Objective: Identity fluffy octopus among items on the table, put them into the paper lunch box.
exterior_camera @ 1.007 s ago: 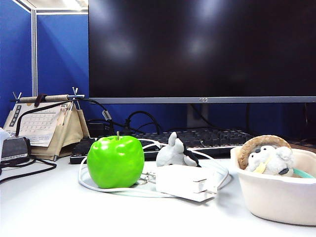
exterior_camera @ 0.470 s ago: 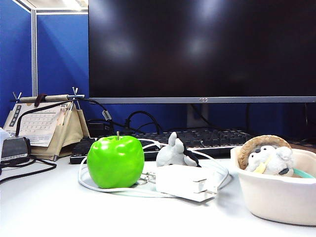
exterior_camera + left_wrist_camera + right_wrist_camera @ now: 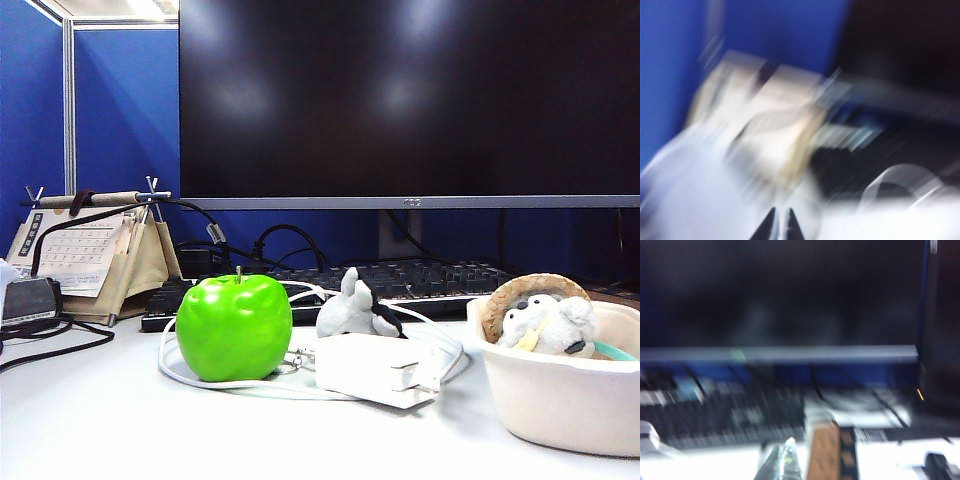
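Looking from the exterior, we see no arm; the grey fluffy octopus [image 3: 352, 306] lies behind the white adapter [image 3: 377, 369], at ten o'clock of the cream paper lunch box [image 3: 561, 397]. Our blurred left wrist view shows the left gripper [image 3: 779, 226] nearly closed, empty. Our right wrist view shows the right gripper [image 3: 781, 463] closed, empty.
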